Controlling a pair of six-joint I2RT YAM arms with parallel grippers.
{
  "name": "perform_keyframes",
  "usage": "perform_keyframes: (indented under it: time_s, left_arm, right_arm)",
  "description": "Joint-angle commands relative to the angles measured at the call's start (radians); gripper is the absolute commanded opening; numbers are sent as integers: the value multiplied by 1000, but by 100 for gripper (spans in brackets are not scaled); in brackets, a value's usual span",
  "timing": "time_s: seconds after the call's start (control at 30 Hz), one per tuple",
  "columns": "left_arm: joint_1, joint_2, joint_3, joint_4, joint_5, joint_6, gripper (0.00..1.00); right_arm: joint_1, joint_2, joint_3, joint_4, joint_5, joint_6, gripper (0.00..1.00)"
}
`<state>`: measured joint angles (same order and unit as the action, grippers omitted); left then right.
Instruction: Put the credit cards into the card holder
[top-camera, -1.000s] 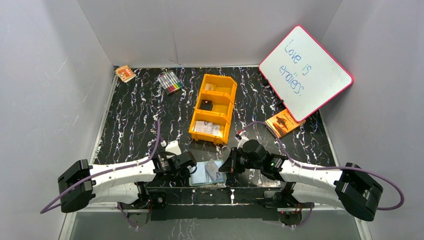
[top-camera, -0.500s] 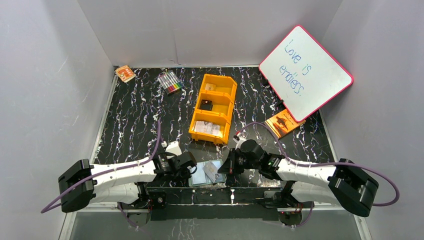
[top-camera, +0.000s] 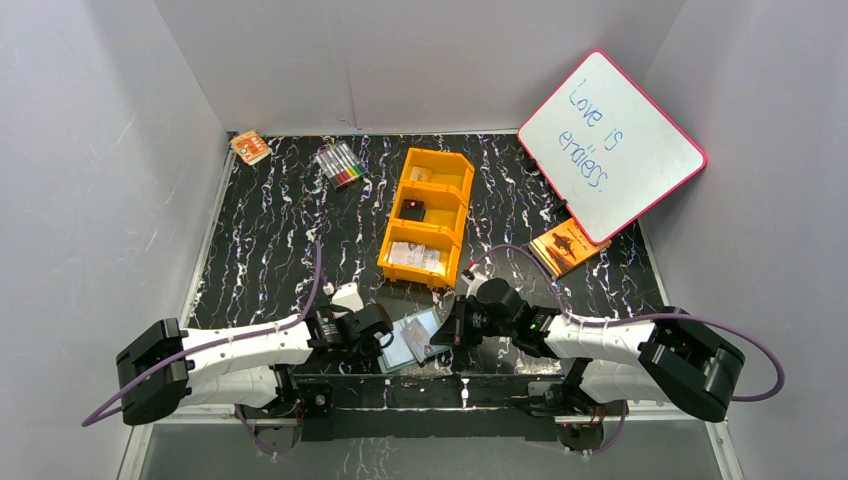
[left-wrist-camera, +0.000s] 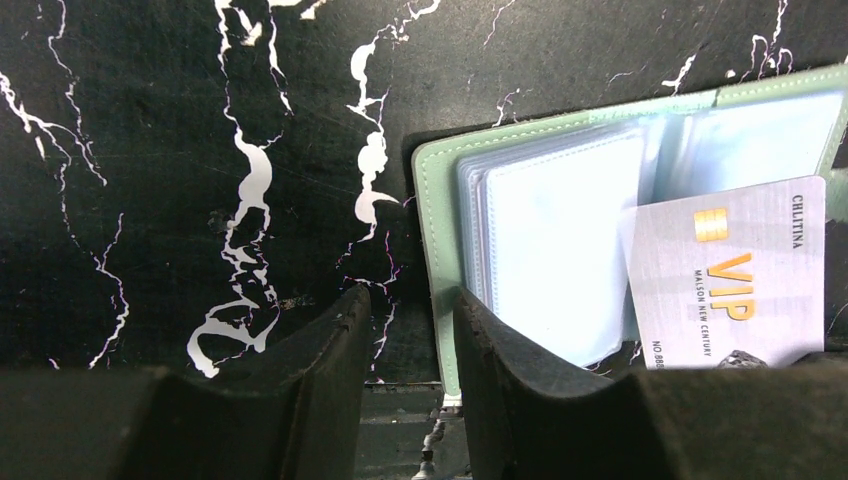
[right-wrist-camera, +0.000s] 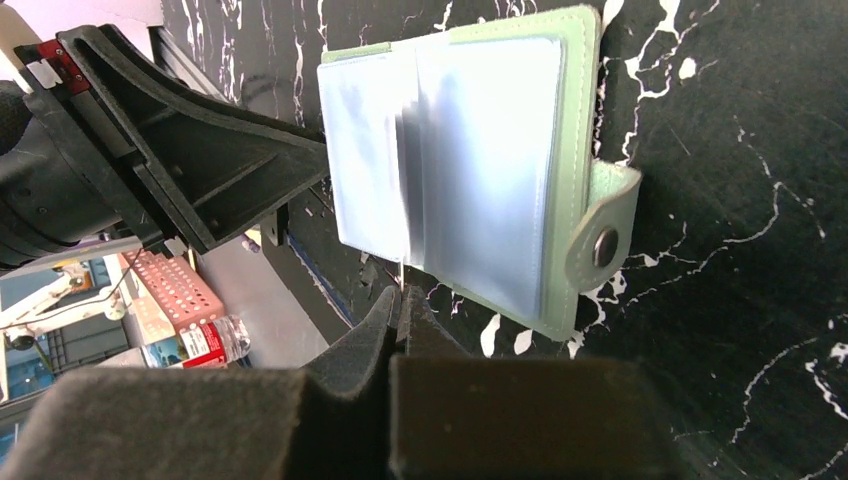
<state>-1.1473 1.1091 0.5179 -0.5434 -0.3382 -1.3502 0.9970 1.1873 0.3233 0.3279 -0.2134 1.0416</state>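
At near left, reaching in low over the black marbled table (top-camera: 270, 240): left gripper (left-wrist-camera: 410, 300), jaws partly apart at the left edge of the open card holder (left-wrist-camera: 560, 250), perhaps touching it. From the right, equally low: right gripper (right-wrist-camera: 400, 295), pinched tight on a credit card (left-wrist-camera: 730, 270) tilted over the clear pockets. Farther back, orange tray (top-camera: 418, 273), then whiteboard (top-camera: 610, 145) propped at far right, grey walls all round

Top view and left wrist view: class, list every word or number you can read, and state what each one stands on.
"Love is endless": handwritten on the whiteboard.
"VIP": gold letters on the credit card.
"CHLITINA": along that card's edge.
"MALSON NEW CENTURY": beside "VIP" on that card.
"NO.880": on that card, the rest cut off.
Too small to read: the print on the orange booklet and on what lies in the orange tray.
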Motion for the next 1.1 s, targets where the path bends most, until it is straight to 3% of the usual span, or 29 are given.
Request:
perform_keyframes:
  time_s: [0.0, 0.37, 0.6, 1.07]
  left_arm:
    - [4, 25, -32, 25, 19, -1, 34]
    - [4, 28, -39, 28, 21, 5, 33]
    - [3, 15, -31, -22, 3, 6, 33]
    - [4, 12, 9, -88, -45, 23, 34]
  right_arm:
    - [3, 30, 7, 94, -22, 5, 0]
    - [3, 74, 6, 163, -45, -24, 0]
    - [-9, 43, 20, 70, -21, -80, 0]
    - [-80, 68, 87, -27, -149, -202, 0]
